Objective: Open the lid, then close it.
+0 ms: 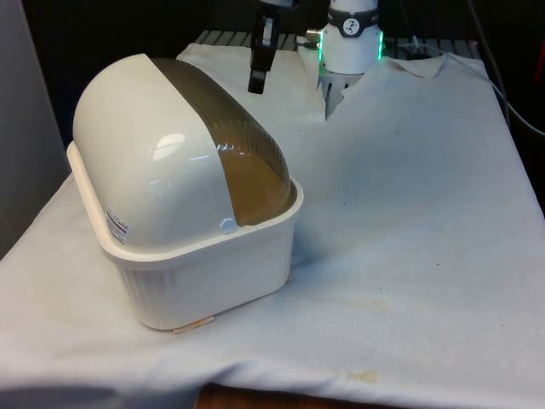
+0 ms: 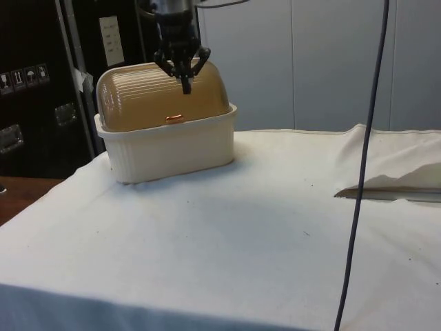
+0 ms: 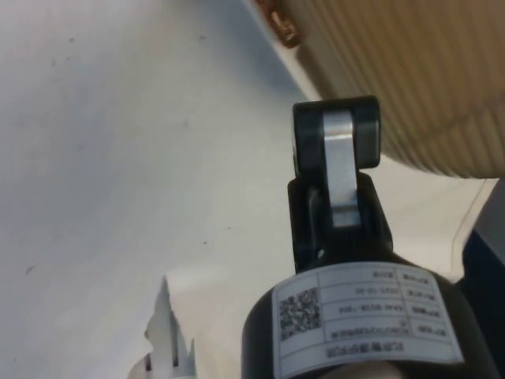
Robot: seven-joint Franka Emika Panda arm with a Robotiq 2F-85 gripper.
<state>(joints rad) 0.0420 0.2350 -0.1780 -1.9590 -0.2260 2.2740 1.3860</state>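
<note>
A cream bread box (image 1: pixel 204 273) sits on the white-clothed counter (image 1: pixel 409 256), toward the front view's left. Its translucent brown roll-top lid (image 2: pixel 162 100) is shut, curved down to the box's rim. From the front, the box turns its solid cream end to the camera, so just a strip of the lid shows and its small copper handle (image 2: pixel 174 118) is hidden; the side view shows the handle low on the lid's front edge. The arm is cut off at the top of both fixed views. The black claw (image 2: pixel 185 81) hangs clenched, its two fingers pressed together and holding nothing. In the side view its tips lie in front of the lid's upper curve, above the handle; whether they touch the lid is hard to tell. In the wrist view the ribbed lid lies just beyond the fingertips, the handle off to one side.
</note>
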